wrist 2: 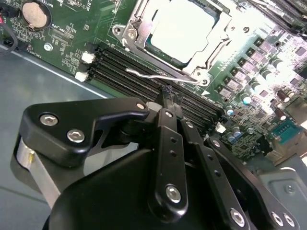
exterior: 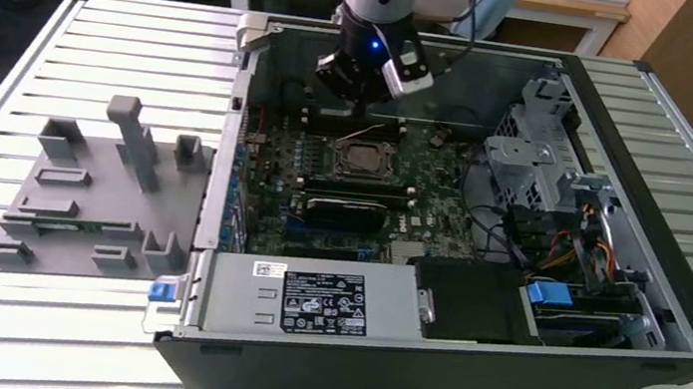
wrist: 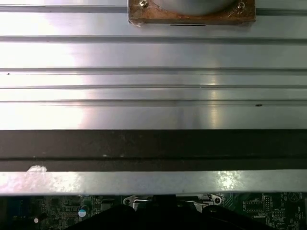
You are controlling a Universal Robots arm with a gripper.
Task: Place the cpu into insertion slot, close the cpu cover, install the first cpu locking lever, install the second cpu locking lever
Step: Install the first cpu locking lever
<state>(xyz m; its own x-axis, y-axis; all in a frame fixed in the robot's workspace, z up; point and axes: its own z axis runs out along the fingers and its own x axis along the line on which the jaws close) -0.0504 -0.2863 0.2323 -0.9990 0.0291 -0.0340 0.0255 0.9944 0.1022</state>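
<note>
The cpu (wrist 2: pixel 182 26) shows its pale metal face in the insertion slot (exterior: pixel 342 146) on the green board. The silver cpu cover (wrist 2: pixel 218 42) lies flat around it as a frame. A thin silver locking lever (wrist 2: pixel 160 76) stands raised from the socket's corner, slanting out over the black memory slots (wrist 2: pixel 129 72). My gripper (wrist 2: pixel 168 93) hangs just over that lever, its black fingers (wrist 2: pixel 165 139) pressed together with nothing between them. In the exterior view the gripper (exterior: pixel 353 103) stands above the board just behind the cpu (exterior: pixel 362 162).
The open computer case (exterior: pixel 655 296) has walls all round the board. A power supply (exterior: pixel 305 300) sits at the front, with a drive cage (exterior: pixel 532 164) and cables (exterior: pixel 580 255) on the exterior view's right. A grey fixture (exterior: pixel 92 191) rests on the slatted table.
</note>
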